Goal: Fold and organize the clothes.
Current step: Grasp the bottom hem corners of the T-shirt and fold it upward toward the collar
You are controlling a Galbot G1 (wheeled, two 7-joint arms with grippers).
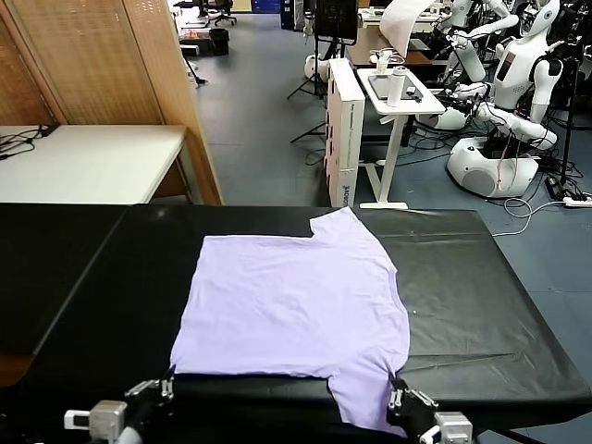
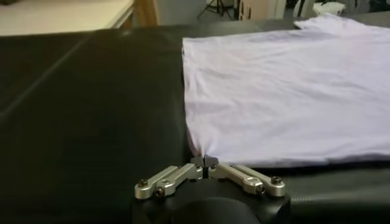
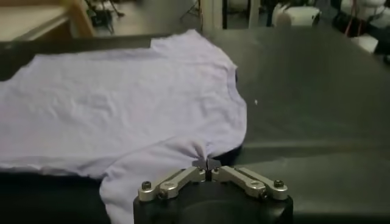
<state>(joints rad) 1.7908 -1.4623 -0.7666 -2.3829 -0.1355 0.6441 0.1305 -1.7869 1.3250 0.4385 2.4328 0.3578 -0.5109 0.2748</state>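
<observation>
In the head view, the lavender T-shirt lies spread flat on the black counter, with one sleeve pointing to the far edge and the other sleeve hanging over the near edge. The left end effector sits at the near left corner of the shirt and the right end effector sits at the near sleeve; both are partly cut off by the lower border, so their fingertips are hard to make out here. Behind the counter stand a white table, a wooden screen and other white robots. In the left wrist view, the left end effector is fully closed, its tips pinching the corner of the T-shirt hem; the right side of the shirt is cut off by the frame. In the right wrist view, the right end effector is also fully closed and it grips a gathered bunch of the T-shirt at the sleeve, where the fabric puckers. No printed pattern shows on the upper side.
</observation>
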